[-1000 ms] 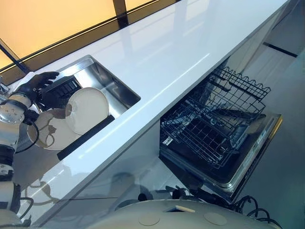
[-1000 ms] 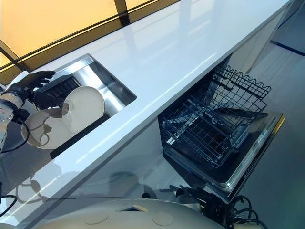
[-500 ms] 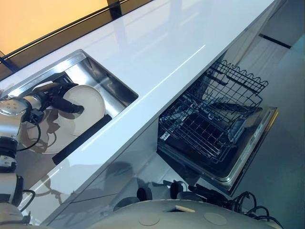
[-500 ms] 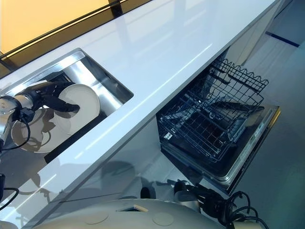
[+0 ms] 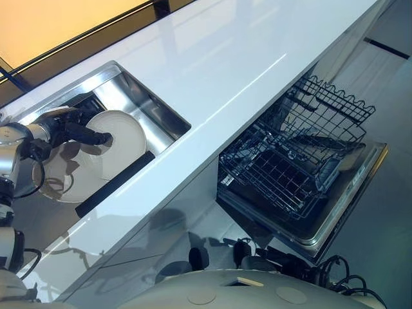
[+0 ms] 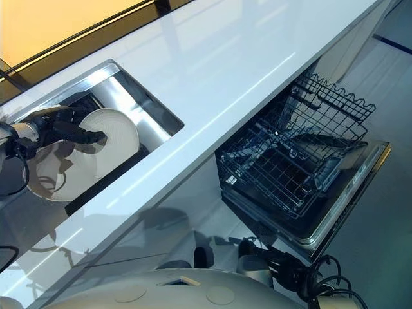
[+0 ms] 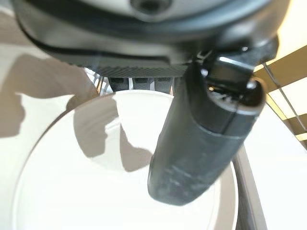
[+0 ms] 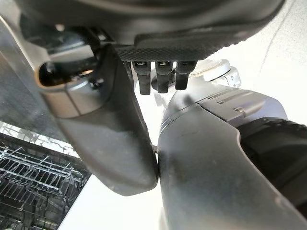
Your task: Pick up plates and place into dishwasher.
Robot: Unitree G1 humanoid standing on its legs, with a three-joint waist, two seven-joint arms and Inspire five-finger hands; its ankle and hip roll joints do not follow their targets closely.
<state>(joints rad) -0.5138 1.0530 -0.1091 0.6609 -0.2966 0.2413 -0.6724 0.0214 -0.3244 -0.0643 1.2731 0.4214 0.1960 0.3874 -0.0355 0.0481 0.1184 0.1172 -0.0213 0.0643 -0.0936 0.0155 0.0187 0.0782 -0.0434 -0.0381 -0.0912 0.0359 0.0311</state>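
Left wrist view: left hand (image 7: pixel 201 143) starting to close on round white plate (image 7: pixel 96 191) (glossy, upright in sink (image 5: pixel 138 100)).

The scene is brightly lit. A warm orange glow is given off by the panel (image 5: pixel 58 26) behind the long glossy white countertop (image 5: pixel 212 71), on which pale streaks of glare are seen. Bright reflections are carried by the stainless steel sink wall (image 5: pixel 138 106). Sharp dark shadows are cast across the round cream plate (image 7: pixel 110 191) in the left wrist view, where the dark left hand (image 7: pixel 201 139) is rendered soft and out of focus.
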